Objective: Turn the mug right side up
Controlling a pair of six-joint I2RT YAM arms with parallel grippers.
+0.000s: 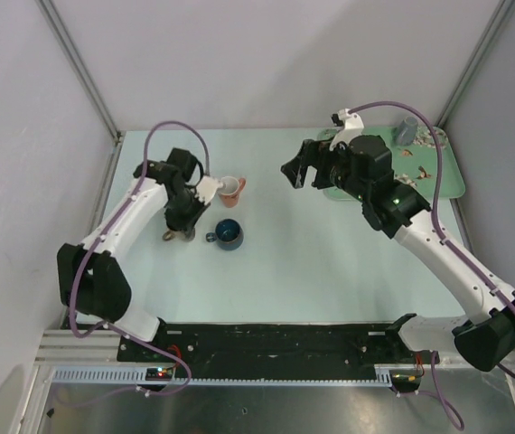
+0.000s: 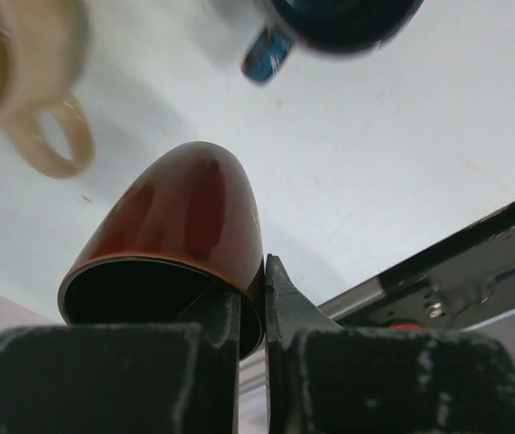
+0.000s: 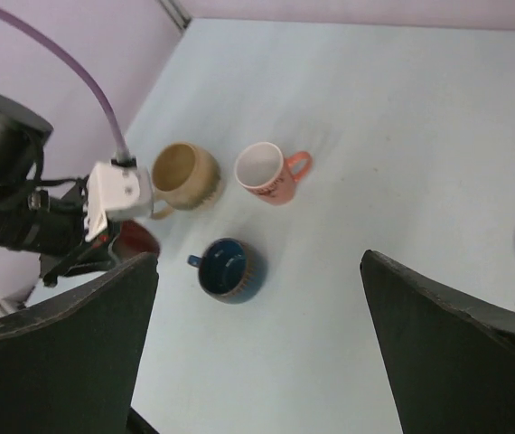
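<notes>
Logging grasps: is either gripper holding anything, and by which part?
The left gripper pinches the red-brown mug by its rim, one finger inside. The right gripper holds nothing.

Left gripper (image 2: pixel 265 271) pinched on dark red mug (image 2: pixel 185 208) rim, one finger inside, one outside. Right gripper (image 1: pixel 295 170) jaws wide apart, raised, well right of that mug.

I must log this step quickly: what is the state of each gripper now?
Left gripper: shut on the rim of the red-brown mug.
Right gripper: open, holding nothing.
</notes>
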